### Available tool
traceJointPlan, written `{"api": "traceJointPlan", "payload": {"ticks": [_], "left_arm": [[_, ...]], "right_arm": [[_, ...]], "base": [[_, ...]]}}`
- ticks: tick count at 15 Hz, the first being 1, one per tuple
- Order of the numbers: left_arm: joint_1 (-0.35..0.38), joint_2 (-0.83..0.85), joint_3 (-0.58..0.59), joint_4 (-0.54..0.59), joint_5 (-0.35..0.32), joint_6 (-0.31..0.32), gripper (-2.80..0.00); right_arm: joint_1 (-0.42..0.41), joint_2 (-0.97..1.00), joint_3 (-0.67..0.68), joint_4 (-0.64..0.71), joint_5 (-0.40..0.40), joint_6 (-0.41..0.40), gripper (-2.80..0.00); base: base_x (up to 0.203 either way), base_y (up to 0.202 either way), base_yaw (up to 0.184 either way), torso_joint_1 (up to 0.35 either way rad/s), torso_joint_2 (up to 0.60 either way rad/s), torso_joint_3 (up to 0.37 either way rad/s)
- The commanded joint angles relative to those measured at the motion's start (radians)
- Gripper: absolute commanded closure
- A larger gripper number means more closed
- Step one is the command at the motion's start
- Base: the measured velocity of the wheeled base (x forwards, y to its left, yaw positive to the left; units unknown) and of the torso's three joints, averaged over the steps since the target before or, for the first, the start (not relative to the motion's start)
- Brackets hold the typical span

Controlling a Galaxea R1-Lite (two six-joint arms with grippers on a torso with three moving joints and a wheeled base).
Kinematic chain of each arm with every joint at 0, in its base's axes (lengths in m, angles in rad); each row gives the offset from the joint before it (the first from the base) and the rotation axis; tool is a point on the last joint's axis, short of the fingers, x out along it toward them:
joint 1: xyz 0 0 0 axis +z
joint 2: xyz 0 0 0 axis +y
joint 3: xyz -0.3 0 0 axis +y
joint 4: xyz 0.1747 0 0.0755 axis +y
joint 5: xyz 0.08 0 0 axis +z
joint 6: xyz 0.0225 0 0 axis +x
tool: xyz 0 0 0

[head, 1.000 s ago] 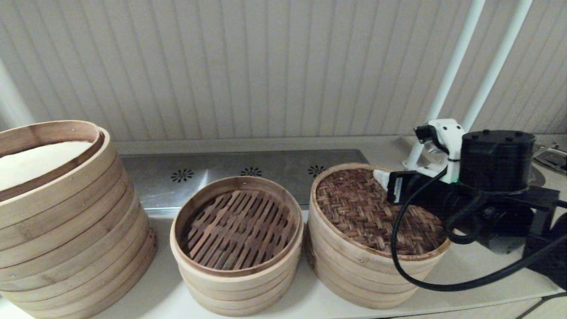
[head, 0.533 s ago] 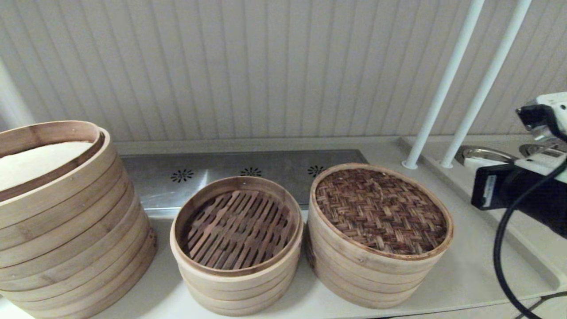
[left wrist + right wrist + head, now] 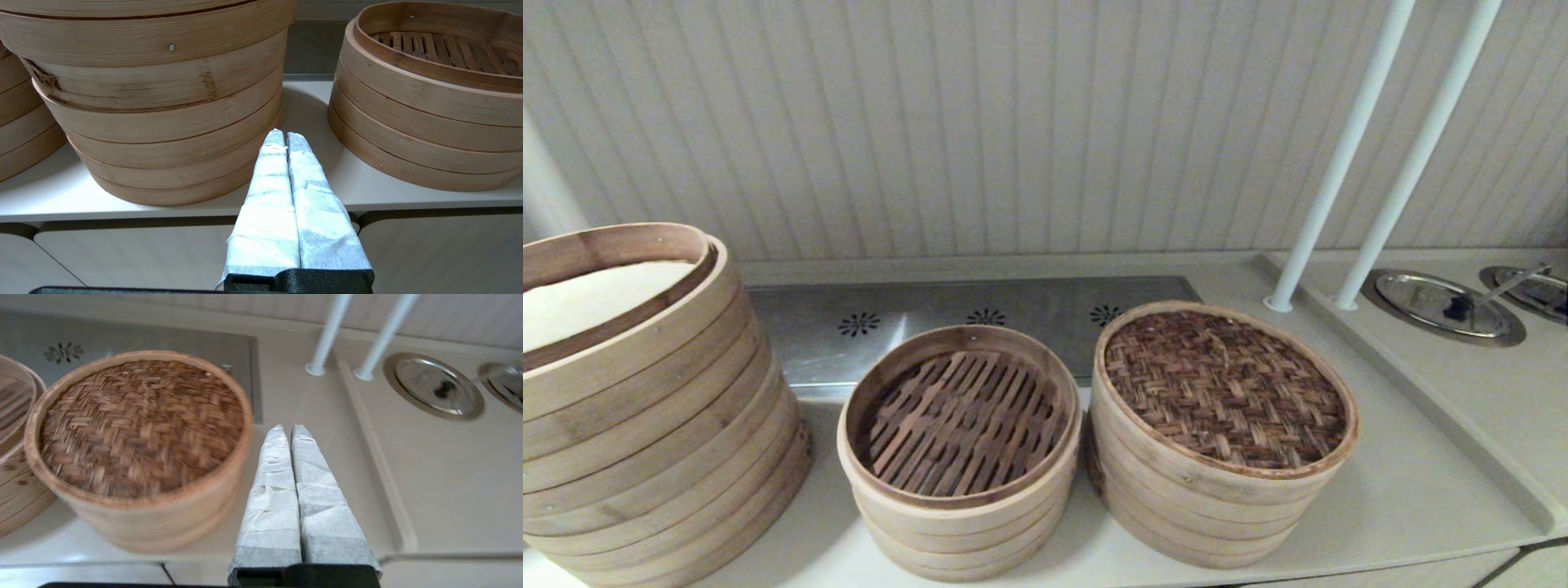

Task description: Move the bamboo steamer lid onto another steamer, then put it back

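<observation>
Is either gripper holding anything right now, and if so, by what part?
Nothing is held. The left gripper and the right gripper are both shut and empty. The bamboo steamer lid sits untouched on its stack.

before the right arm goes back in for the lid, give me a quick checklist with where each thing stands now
1. Bamboo steamer lid sits flat on the right-hand stack: ok.
2. Lid's woven top clear of any arm: ok.
3. Right gripper open for a grasp: not ok, shut and empty, beside the lid.
4. Left gripper out of the way: ok, shut, low at the counter edge before the large steamer.
5. Slatted basket uncovered: ok.
6. Cloth-lined target steamer located: ok, the large stack on the far left.
</observation>
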Motion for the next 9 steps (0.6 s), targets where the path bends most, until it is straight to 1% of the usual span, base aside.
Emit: {"api": "traceJointPlan", "payload": {"ticks": [1,3,4,5,6,7,9], "left_arm": [[0.000,0.002,0.000,0.000,0.000,0.000,0.00],[0.000,0.002,0.000,0.000,0.000,0.000,0.00],[0.000,0.002,0.000,0.000,0.000,0.000,0.00],[0.000,0.002,0.000,0.000,0.000,0.000,0.00],[0.000,0.002,0.000,0.000,0.000,0.000,0.00],[0.000,0.002,0.000,0.000,0.000,0.000,0.00],[0.000,0.002,0.000,0.000,0.000,0.000,0.00]], "right_arm": [[-0.018,-0.136,-0.041,0.102,-0.006,0.011,0.00],[-0.103,-0.204,-0.065,0.183,0.001,0.014,0.00],[-0.165,-0.231,-0.076,0.212,0.027,0.014,0.00],[-0.242,-0.254,-0.097,0.249,0.079,0.013,0.00],[-0.338,-0.278,-0.123,0.300,0.162,0.013,0.00],[-0.447,-0.302,-0.143,0.347,0.272,0.013,0.00],[-0.706,-0.339,-0.131,0.397,0.530,0.009,0.00]], "base": [[0.000,0.000,0.000,0.000,0.00,0.000],[0.000,0.000,0.000,0.000,0.00,0.000],[0.000,0.000,0.000,0.000,0.00,0.000],[0.000,0.000,0.000,0.000,0.00,0.000],[0.000,0.000,0.000,0.000,0.00,0.000],[0.000,0.000,0.000,0.000,0.00,0.000],[0.000,0.000,0.000,0.000,0.00,0.000]]}}
